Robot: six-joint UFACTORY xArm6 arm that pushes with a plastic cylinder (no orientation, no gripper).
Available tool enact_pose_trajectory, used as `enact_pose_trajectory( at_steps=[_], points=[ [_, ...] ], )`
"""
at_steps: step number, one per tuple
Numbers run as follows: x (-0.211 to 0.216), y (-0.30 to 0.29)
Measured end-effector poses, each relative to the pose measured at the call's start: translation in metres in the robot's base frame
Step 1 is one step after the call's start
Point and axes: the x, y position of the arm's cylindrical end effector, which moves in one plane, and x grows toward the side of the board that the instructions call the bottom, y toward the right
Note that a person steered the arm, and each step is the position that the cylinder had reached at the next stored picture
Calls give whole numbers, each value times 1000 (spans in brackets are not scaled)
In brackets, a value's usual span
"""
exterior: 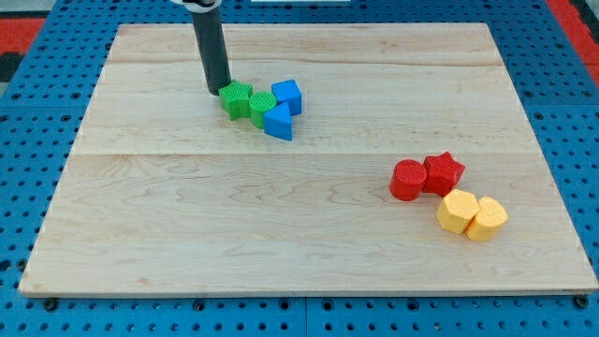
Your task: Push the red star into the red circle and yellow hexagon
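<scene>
The red star lies at the board's right, touching the red circle on its left. Just below them sit two yellow blocks touching each other: a yellow hexagon and another yellow block; the hexagon touches the star's lower edge. My tip is far away at the view's upper left, right against the left side of a green block.
A cluster sits at upper centre: two green blocks, a blue cube and a blue triangular block, all touching. The wooden board lies on a blue pegboard.
</scene>
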Motion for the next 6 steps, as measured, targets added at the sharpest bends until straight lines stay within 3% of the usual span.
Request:
enact_pose_trajectory(
  at_steps=[1,3,4,5,6],
  points=[
    [0,2],
    [1,142],
    [7,244],
    [49,287],
    [131,289]
  ],
)
